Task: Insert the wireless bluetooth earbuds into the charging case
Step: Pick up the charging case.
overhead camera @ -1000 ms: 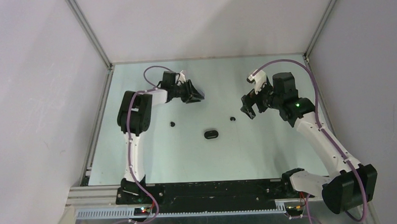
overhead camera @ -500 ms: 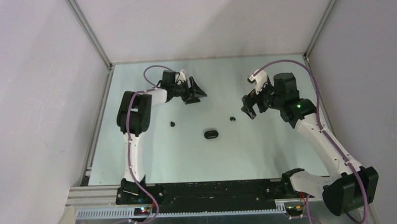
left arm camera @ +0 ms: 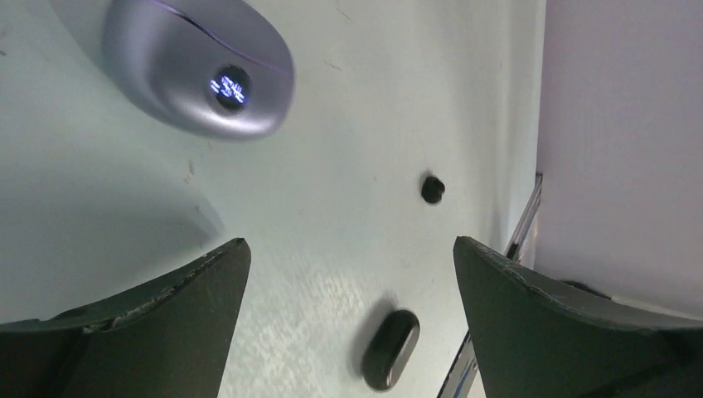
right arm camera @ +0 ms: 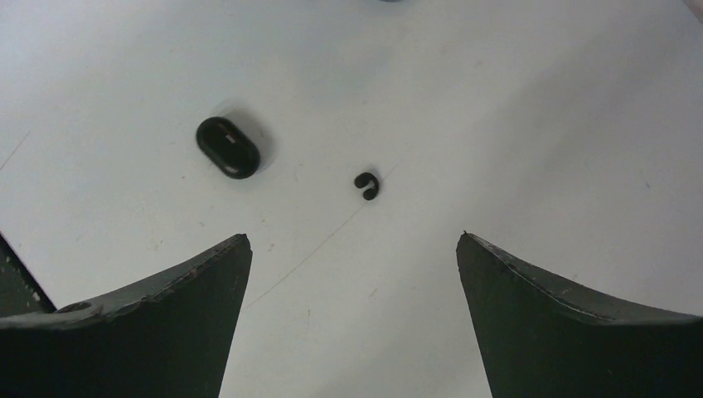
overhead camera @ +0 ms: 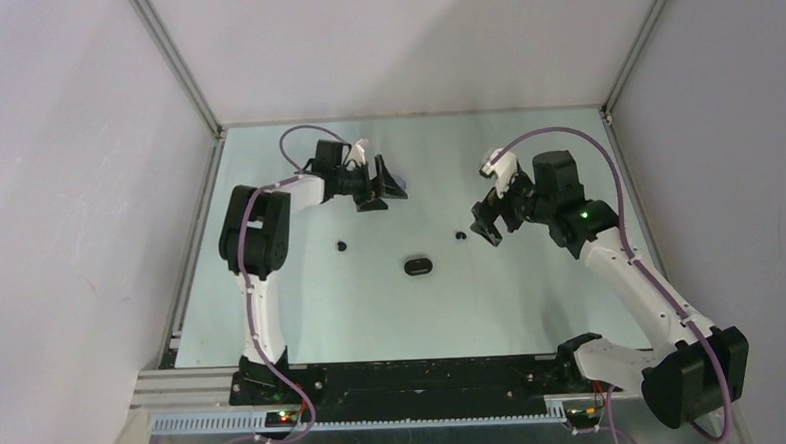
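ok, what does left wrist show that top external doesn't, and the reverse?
Left wrist only: a silvery oval case with a lit blue mark, which I can't make out from above.

Top external only: the right gripper, open, and two black earbuds, where the wrist shows just one.

Both: the black case, one of those earbuds, and the open left gripper.

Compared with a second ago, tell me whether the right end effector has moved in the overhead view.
Yes. The right end effector has shifted slightly left and downward in the view, closing on the black earbud, which has not moved.
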### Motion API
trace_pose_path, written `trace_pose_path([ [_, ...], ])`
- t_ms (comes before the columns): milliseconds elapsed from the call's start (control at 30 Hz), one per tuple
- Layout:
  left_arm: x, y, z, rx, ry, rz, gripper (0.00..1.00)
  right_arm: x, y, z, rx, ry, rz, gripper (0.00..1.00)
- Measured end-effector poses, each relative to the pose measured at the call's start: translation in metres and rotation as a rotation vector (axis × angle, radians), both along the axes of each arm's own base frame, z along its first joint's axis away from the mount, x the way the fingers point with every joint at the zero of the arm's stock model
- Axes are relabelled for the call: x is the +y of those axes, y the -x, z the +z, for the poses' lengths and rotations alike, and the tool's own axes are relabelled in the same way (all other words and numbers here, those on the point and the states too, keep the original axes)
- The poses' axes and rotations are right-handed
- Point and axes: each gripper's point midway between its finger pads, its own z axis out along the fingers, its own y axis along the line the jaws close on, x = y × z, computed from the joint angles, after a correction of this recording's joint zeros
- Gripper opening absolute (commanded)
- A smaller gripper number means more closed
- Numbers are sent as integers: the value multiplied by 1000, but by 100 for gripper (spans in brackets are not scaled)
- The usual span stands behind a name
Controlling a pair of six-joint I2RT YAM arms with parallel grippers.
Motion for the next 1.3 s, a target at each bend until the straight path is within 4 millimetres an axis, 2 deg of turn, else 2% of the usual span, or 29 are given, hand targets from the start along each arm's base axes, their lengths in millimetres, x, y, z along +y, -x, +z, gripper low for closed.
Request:
trace_pose_path([
  [100,5,13,14,-38,-19,-54,99,13,8,-6,-5,10,78,99],
  [200,11,22,46,-136,-35,-110,100,32,16,-15,-10,24,185,99],
  [267,20,31,78,-235,-53,-139,99,48,21,-24,-16,47,268,99],
  [400,51,60,168,-543,-100,-170,99,82,28,-48,-39,113,433,99],
  [467,67,76,207,-697,-139,-171,99,97,32,-65,-44,148,511,99],
  [500,76,85,224,-772,-165,-170,99,104,33,-76,-35,170,548,99],
  [567,91,107,245,-889,-226,-175,99,116,33,-100,3,214,606,99],
  [633,100,128,249,-948,-273,-196,99,125,29,-122,50,248,639,99],
  [700,108,149,238,-971,-324,-225,100,134,21,-139,88,274,655,99],
  [800,118,172,206,-938,-379,-257,99,142,15,-158,123,307,661,98],
  [933,127,192,163,-892,-429,-288,99,145,16,-180,156,376,646,99],
  [1033,131,196,155,-892,-448,-295,99,144,20,-195,176,432,632,99],
  [1100,131,194,156,-900,-455,-296,99,144,17,-194,163,452,616,99],
  [1300,132,187,151,-894,-467,-302,100,137,-11,-188,78,523,513,99],
])
